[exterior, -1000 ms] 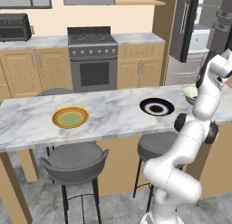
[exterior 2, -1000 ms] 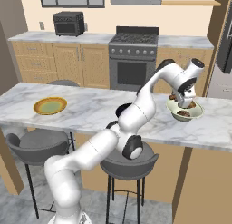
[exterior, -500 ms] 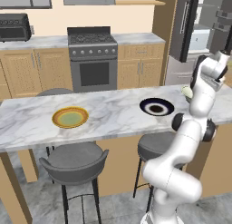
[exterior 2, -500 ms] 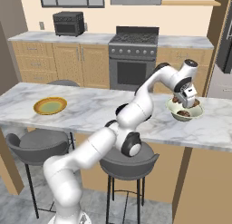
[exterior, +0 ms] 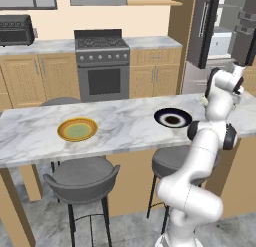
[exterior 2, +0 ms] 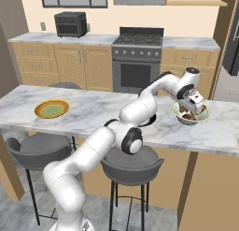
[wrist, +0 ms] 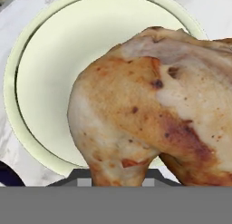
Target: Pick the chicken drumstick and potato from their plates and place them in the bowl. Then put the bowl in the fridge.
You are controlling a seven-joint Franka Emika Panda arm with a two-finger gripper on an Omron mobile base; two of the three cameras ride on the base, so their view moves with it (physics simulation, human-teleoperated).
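Bowl (exterior 2: pixel 190 117) on the counter (exterior 2: pixel 93 108) (right end); drumstick (wrist: pixel 154 109) above it; plates (exterior: pixel 77 129) leftward.

A long white-and-grey marble island counter (exterior: pixel 125 126) runs across a rendered kitchen, with two round dark-grey padded bar stools (exterior: pixel 82 177) standing on thin black legs before it. Behind, light oak base cabinets (exterior: pixel 35 78) under a pale marble worktop flank a stainless-steel gas range with a black oven window (exterior: pixel 102 66). A black toaster oven (exterior: pixel 15 30) sits on the worktop at the left. The wall is warm cream; the floor is mottled grey stone (exterior: pixel 130 226).
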